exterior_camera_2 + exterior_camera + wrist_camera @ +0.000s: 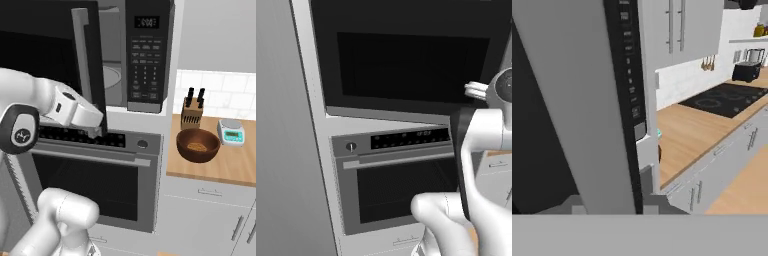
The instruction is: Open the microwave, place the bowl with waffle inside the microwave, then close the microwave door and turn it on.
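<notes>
The microwave [145, 55] stands open, its keypad panel to the right of the lit cavity and glass turntable [114, 76]. The microwave door [40, 50] is only partly open, hinged on the left, its grey bar handle [80, 50] on the outer face. From the left base view the door [411, 65] spans the top, window toward me. My gripper [98, 129] sits at the door's lower edge near the handle side; its fingers are hidden. The brown bowl with waffle [197, 145] rests on the wooden counter to the right, well apart from the gripper.
The grey oven [85, 175] with its horizontal handle lies directly below the microwave. A knife block [192, 114] and a small scale [231, 132] stand behind the bowl. Farther along the counter are a cooktop [724, 98] and a toaster [747, 71].
</notes>
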Motion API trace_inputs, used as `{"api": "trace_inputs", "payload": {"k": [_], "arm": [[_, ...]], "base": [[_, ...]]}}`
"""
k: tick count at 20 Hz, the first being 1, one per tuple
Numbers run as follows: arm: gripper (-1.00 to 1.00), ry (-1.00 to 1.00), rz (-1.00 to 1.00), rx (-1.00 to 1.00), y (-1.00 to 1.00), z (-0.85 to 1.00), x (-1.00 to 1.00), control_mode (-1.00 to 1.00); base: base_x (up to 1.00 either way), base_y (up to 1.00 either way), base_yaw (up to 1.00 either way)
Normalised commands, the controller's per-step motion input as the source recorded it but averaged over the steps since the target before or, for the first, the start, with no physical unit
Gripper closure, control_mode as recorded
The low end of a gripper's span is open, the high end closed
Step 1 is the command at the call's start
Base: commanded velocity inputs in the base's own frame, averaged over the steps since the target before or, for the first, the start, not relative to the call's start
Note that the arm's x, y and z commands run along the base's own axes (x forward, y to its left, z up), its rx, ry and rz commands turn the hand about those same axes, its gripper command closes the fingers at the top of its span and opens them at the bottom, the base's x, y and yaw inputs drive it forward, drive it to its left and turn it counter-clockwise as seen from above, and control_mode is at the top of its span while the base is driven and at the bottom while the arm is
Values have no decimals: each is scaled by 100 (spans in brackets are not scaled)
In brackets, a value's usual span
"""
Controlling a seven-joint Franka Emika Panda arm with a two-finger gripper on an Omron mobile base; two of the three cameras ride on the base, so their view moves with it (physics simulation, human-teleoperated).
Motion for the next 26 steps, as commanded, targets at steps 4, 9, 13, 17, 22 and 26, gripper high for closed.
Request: {"api": "trace_inputs", "payload": {"k": [4, 9, 13, 17, 22, 26], "arm": [[100, -20, -20, -5, 7, 0, -100, -100], [100, -27, -12, -8, 19, -2, -100, -100], [-100, -16, -2, -11, 31, -2, -99, -100], [-100, -1, 0, -8, 34, -11, -16, -100], [-100, -17, 0, -6, 23, -2, -30, -100], [-100, -23, 0, -5, 27, 0, -9, -100]], "base": [[0, 0, 0], [0, 0, 0], [0, 0, 0], [0, 0, 0], [0, 0, 0], [0, 0, 0]]}}
